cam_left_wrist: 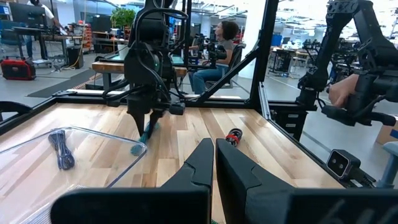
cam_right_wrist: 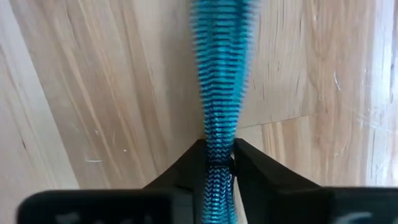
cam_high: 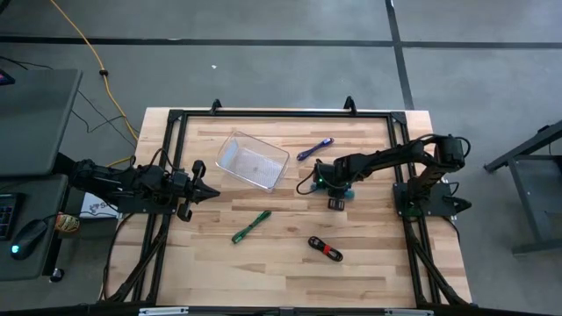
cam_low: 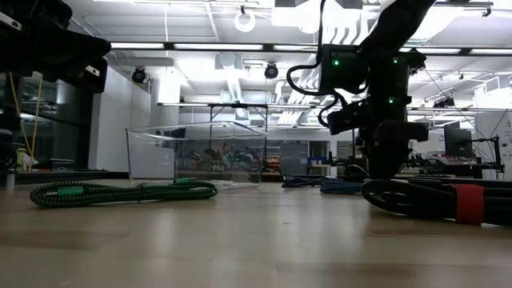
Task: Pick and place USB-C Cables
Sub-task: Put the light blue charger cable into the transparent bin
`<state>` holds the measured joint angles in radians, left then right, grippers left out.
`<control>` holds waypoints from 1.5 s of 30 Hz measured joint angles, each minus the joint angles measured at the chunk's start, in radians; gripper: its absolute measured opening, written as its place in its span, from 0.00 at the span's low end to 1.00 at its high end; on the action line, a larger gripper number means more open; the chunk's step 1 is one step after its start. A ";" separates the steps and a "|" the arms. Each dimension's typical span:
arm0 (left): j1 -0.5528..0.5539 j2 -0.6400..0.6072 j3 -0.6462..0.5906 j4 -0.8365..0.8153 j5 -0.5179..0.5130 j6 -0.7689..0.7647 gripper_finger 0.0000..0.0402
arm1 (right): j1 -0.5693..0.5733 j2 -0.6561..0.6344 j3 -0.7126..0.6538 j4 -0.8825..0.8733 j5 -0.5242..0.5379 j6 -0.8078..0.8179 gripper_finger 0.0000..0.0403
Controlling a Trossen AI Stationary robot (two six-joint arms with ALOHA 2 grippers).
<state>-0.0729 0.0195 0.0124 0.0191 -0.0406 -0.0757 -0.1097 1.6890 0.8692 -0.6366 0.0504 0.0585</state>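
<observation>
The left gripper (cam_high: pixel 211 192) hangs shut and empty near the table's (cam_high: pixel 369 272) left edge, with the green cable (cam_high: pixel 250 226) lying just beyond it toward the front. Right of the clear bin (cam_high: pixel 252 161), the right gripper (cam_high: pixel 334 187) is pinched onto the teal cable (cam_right_wrist: pixel 219 93), which runs straight out between its fingers (cam_right_wrist: pixel 186 163) on the wood. The purple cable (cam_high: pixel 314 148) lies toward the back edge, the black cable with a red band (cam_high: pixel 325 248) toward the front.

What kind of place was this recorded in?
Probably a robotics lab or workshop: a wooden table on bare concrete floor, more robot rigs behind, and a seated person at a workbench.
</observation>
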 joint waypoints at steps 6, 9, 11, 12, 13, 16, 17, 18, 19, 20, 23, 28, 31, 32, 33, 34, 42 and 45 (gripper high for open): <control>0.000 0.000 0.000 0.000 0.000 0.000 0.00 | 0.000 0.000 0.000 -0.002 0.004 -0.015 0.04; 0.000 0.000 0.000 0.000 0.000 0.000 0.00 | -0.001 0.000 0.000 -0.002 0.004 -0.015 0.03; 0.000 0.000 0.000 0.000 0.000 0.000 0.00 | -0.001 0.000 0.000 -0.002 0.003 -0.015 0.04; 0.000 0.000 0.000 0.000 0.000 0.000 0.00 | -0.001 0.000 0.000 -0.003 0.002 -0.015 0.04; 0.000 0.000 0.000 0.000 0.000 0.000 0.00 | -0.001 0.000 0.000 -0.003 0.002 -0.015 0.05; 0.000 0.000 0.000 0.000 0.000 0.000 0.00 | -0.001 0.000 0.000 -0.010 -0.001 -0.016 0.05; 0.000 0.000 0.000 0.000 0.000 0.000 0.00 | -0.001 0.000 0.000 -0.013 -0.002 -0.022 0.04; 0.000 0.000 0.000 0.000 0.000 0.000 0.00 | -0.001 0.000 0.000 -0.016 -0.002 -0.029 0.04; 0.000 0.000 0.000 0.000 0.000 0.000 0.00 | -0.001 -0.002 0.000 -0.019 -0.003 -0.035 0.04; 0.000 0.000 0.000 0.000 0.000 0.000 0.00 | -0.002 -0.009 0.000 -0.021 -0.005 -0.037 0.04; 0.000 0.000 0.000 0.000 0.000 0.000 0.00 | -0.002 -0.034 -0.004 -0.024 -0.006 -0.036 0.04; 0.000 0.000 0.000 0.000 0.000 0.000 0.00 | -0.003 -0.127 -0.005 -0.028 0.004 0.012 0.04; 0.000 0.000 0.000 0.000 0.000 0.000 0.00 | 0.000 -0.178 -0.006 -0.017 0.002 0.026 0.04; 0.000 0.000 0.000 0.000 0.000 0.000 0.00 | 0.003 -0.197 -0.006 0.001 0.002 0.028 0.04; 0.000 0.000 0.000 0.000 0.000 0.000 0.00 | 0.005 -0.216 -0.005 0.014 0.002 0.028 0.04; 0.000 0.000 0.000 0.000 0.000 0.000 0.00 | 0.009 -0.233 -0.005 0.028 0.002 0.028 0.04; 0.000 0.000 0.000 0.000 0.000 0.000 0.00 | 0.035 -0.447 -0.312 0.483 -0.046 0.111 0.03; 0.000 0.000 0.000 0.000 0.000 0.000 0.00 | 0.046 -0.536 -0.452 0.756 -0.041 0.171 0.03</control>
<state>-0.0727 0.0193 0.0126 0.0192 -0.0406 -0.0757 -0.0639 1.1534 0.4176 0.1190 0.0090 0.2298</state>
